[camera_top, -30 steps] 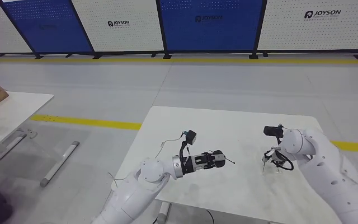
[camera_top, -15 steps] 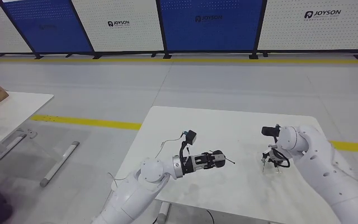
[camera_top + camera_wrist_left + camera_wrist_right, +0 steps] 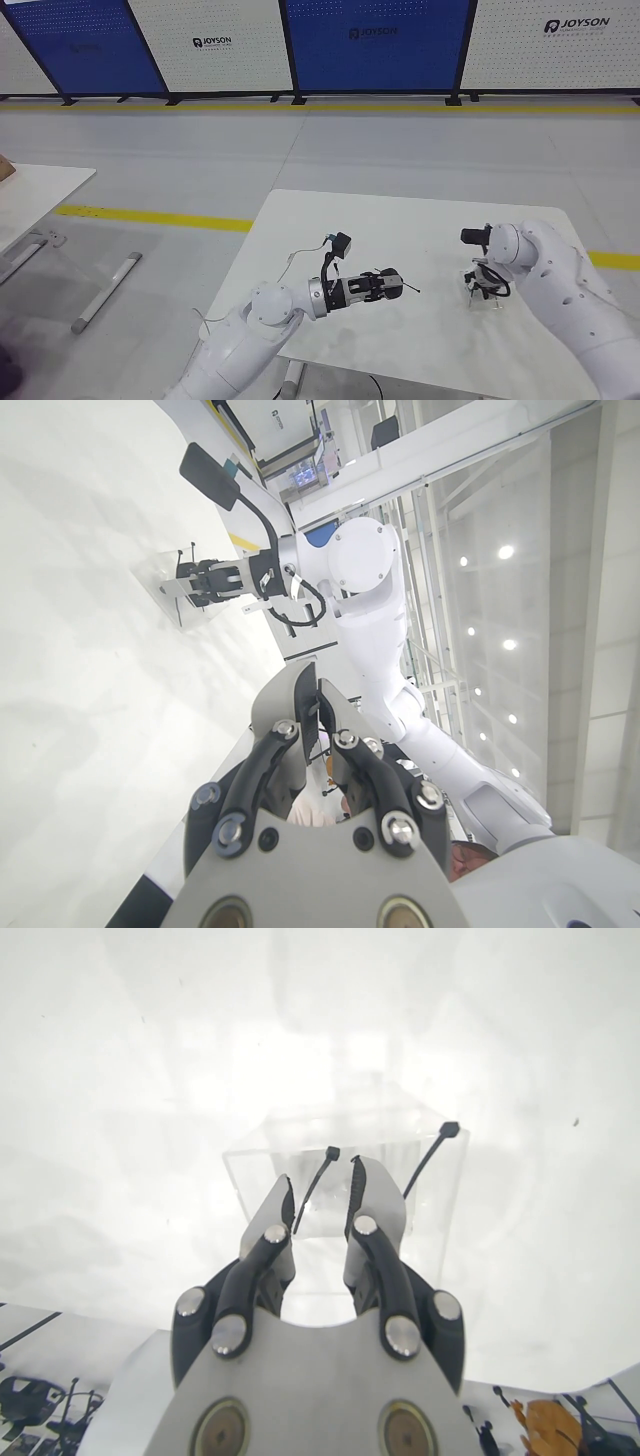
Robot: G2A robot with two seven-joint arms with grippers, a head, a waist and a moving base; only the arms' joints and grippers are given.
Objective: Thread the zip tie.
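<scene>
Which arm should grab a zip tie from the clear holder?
Right: the open right end effector straddles a zip tie in the clear holder; the left end effector is far off, holding a strip.

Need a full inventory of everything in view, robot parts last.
zip ties in holder: two, black, upright in the clear holder; one stands between the right tool's fingers.
held zip tie: one, black, end sticking out of the left tool.
clear holder: one, transparent, on the table.
table: one, white, under both arms.
side table: one, white, far left.
wall panels: several, blue and white, at the back.
left tool: one, shut on the held zip tie.
right tool: one, open, at the holder.
</scene>
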